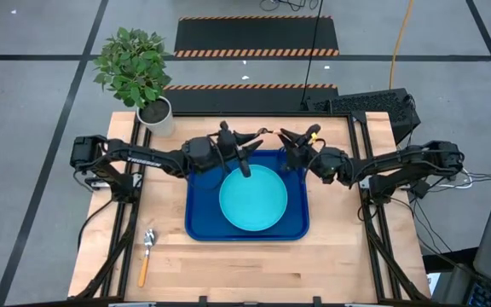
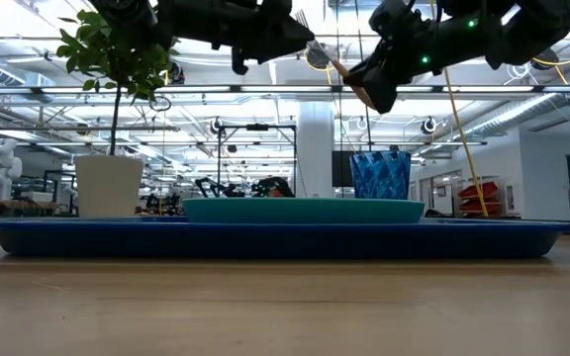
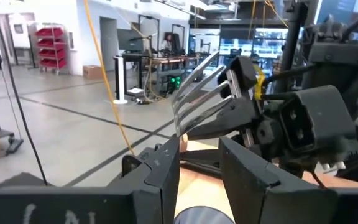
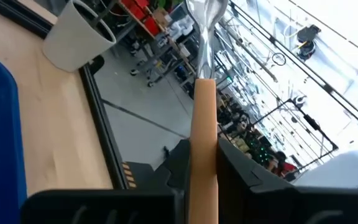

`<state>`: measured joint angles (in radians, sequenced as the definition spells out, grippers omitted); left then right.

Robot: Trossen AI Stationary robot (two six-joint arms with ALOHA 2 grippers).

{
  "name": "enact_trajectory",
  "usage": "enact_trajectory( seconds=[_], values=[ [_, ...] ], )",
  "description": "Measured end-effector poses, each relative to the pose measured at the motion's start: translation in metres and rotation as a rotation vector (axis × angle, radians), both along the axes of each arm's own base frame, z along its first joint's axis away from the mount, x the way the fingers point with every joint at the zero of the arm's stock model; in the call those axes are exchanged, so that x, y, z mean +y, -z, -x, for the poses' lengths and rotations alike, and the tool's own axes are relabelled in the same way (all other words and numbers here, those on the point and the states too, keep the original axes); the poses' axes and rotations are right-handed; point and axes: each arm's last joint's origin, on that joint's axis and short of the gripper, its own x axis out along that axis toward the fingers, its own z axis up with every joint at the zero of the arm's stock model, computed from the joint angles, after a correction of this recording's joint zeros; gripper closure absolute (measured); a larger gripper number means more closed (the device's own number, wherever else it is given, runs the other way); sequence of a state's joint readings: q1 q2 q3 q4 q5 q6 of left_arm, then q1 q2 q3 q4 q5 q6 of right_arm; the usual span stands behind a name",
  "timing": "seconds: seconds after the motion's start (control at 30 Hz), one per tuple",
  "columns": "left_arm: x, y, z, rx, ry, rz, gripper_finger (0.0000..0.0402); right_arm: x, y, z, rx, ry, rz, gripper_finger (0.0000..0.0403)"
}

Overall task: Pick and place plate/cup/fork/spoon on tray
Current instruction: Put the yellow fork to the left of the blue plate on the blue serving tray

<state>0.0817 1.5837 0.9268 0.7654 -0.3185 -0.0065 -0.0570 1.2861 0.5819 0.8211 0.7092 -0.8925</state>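
Note:
The turquoise plate (image 1: 254,198) lies in the dark blue tray (image 1: 199,217) at the table's middle. The dark blue cup (image 2: 379,175) stands in the tray's far right part. The spoon (image 1: 147,246) lies flat on the wood near the table's front left. Above the tray's far edge my two grippers face each other. My right gripper (image 1: 285,136) is shut on the fork (image 3: 197,87), whose tines point at my left gripper (image 1: 257,135). The left gripper stands open a short way in front of the tines, with nothing between its fingers. My right gripper pinches the fork's orange handle (image 4: 204,118) between its two fingers. The fingers come level from the table's right and lie along the handle. The silver tines (image 4: 204,18) stick out past the fingertips, and the fork hangs clear above the tray.
A white plant pot (image 1: 156,115) with a leafy plant stands at the table's far left corner. A black box (image 1: 373,104) sits at the far right corner. Bare wood shows in front of the tray and on both sides of it.

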Motion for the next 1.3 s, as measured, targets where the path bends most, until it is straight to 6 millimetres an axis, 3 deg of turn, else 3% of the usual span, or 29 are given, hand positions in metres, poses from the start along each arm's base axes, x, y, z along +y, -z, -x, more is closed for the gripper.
enact_trajectory(
  seconds=[0.17, 0.37, 0.87, 1.0, 1.3],
  values=[
    [-0.002, 0.0, 0.0, 0.009, 0.006, -0.03, 0.0289, 0.001, -0.004, 0.001, -0.095, -0.026, -0.058, 0.037],
    [-0.002, 0.0, 0.0, 0.007, 0.006, -0.029, 0.0289, 0.004, -0.012, 0.0, -0.267, -0.185, -0.173, 0.037],
    [-0.002, -0.002, 0.0, -0.021, 0.01, -0.008, 0.0289, 0.006, -0.01, -0.003, -0.278, -0.268, -0.215, 0.037],
    [-0.002, -0.002, 0.0, -0.026, 0.011, 0.0, 0.0289, 0.009, -0.009, -0.005, -0.267, -0.379, -0.216, 0.037],
    [-0.002, -0.002, 0.0, -0.024, 0.024, -0.003, 0.0288, 0.008, -0.008, -0.007, -0.282, -0.368, -0.214, 0.037]
  ],
)
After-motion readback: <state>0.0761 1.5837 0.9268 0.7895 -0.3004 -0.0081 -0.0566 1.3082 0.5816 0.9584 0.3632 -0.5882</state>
